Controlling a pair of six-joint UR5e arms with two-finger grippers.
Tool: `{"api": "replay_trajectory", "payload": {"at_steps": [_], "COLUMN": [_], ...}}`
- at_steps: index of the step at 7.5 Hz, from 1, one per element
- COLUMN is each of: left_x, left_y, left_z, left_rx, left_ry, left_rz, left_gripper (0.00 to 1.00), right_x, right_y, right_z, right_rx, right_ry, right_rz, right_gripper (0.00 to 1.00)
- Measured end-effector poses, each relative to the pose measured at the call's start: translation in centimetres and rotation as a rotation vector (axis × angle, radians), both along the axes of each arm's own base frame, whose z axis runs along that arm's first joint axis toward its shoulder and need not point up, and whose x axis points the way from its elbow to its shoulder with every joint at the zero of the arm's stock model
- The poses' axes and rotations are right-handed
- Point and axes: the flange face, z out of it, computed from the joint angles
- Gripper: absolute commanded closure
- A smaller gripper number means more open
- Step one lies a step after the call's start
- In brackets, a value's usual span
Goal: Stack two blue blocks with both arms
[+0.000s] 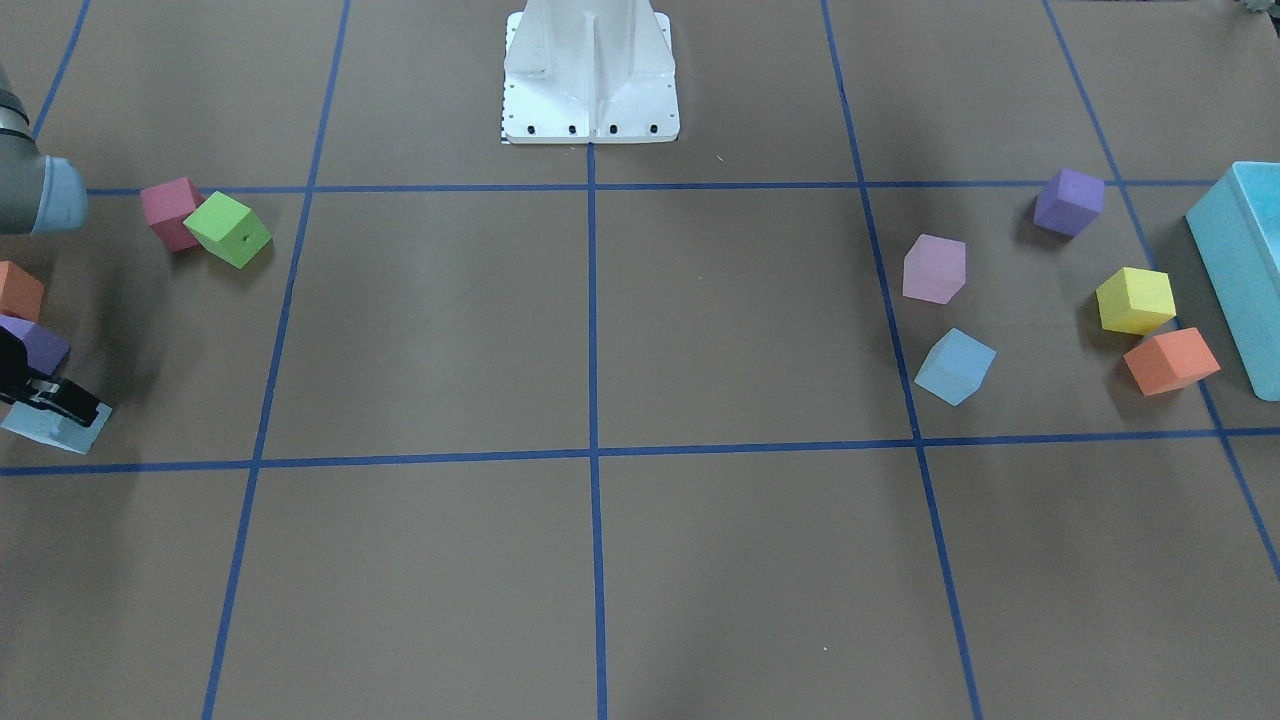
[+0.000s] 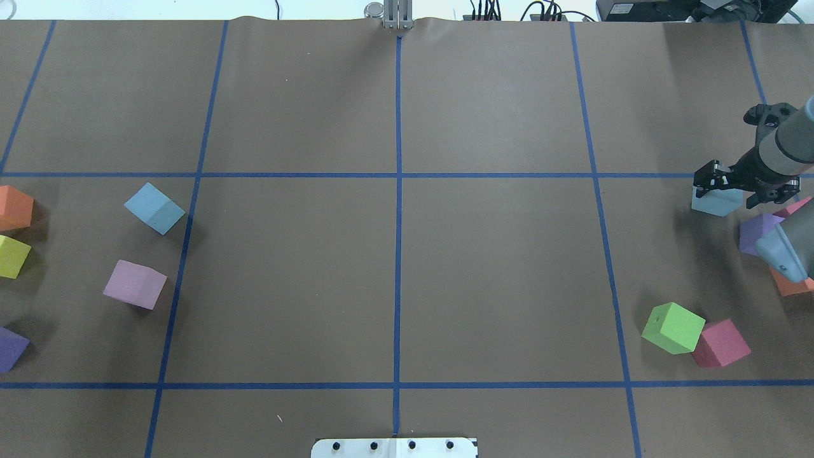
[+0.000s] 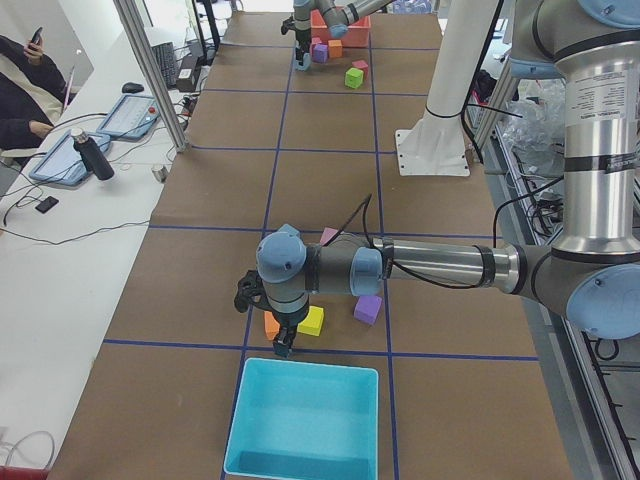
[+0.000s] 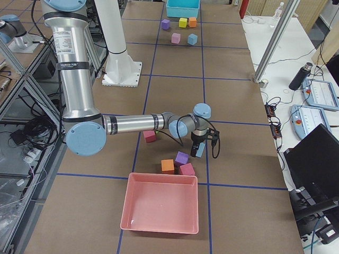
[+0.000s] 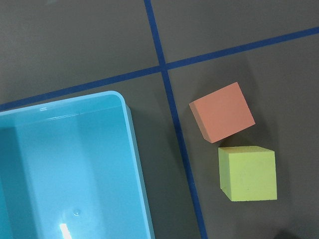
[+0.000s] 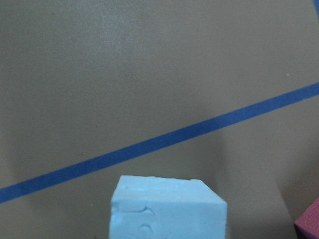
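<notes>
One pale blue block (image 2: 154, 208) rests alone on the table's left half; it also shows in the front view (image 1: 955, 366). My right gripper (image 2: 725, 191) is at the far right of the table, and its open jaws are just starting to close around the second blue block (image 2: 715, 203), low over the table. That block fills the bottom of the right wrist view (image 6: 167, 209) and sits at the left edge of the front view (image 1: 50, 432). My left gripper (image 3: 284, 347) shows only in the exterior left view, pointing down by the turquoise bin's edge; I cannot tell if it is open.
The turquoise bin (image 1: 1245, 270) stands at the left end, with orange (image 5: 222, 118), yellow (image 5: 247, 173), lilac (image 2: 135, 284) and purple (image 2: 9, 348) cubes nearby. Green (image 2: 673, 327), red (image 2: 720, 343) and purple (image 2: 757, 232) cubes lie near my right arm. A pink bin (image 4: 159, 209) stands at the right end.
</notes>
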Motion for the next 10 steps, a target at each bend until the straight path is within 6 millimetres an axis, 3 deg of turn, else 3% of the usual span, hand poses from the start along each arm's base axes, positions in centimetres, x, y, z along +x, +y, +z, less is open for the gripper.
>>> {"api": "replay_trajectory", "payload": {"at_steps": [1,2,4,6,7,8,10], "left_x": [0.0,0.0,0.0,0.0,0.0,0.0,0.0], "left_y": [0.0,0.0,0.2,0.2,0.2,0.2,0.2], "left_z": [0.0,0.0,0.2,0.4,0.5,0.5,0.6], "left_rx": [0.0,0.001,0.01,0.012,0.011,0.01,0.009], "left_ry": [0.0,0.0,0.0,0.0,0.0,0.0,0.001], "left_rz": [0.0,0.0,0.0,-0.001,-0.001,-0.001,-0.001], "left_gripper": [0.02,0.02,0.02,0.02,0.02,0.02,0.02], "right_x": [-0.4,-0.7,-1.2,-1.3,-1.7,-3.4,-10.7], "right_y": [-0.1,-0.2,-0.4,-0.6,-1.2,-2.0,-2.2], "right_z": [0.5,0.6,-0.3,-3.7,-6.5,-10.4,-19.5], "right_rx": [0.008,0.015,0.037,0.085,0.128,0.187,0.292], "right_ry": [-0.003,-0.007,-0.02,-0.055,-0.081,-0.115,-0.188], "right_rz": [-0.005,-0.011,-0.024,-0.027,-0.029,-0.045,-0.128], "right_gripper": [0.85,1.0,1.0,1.0,1.0,1.0,1.0]}}
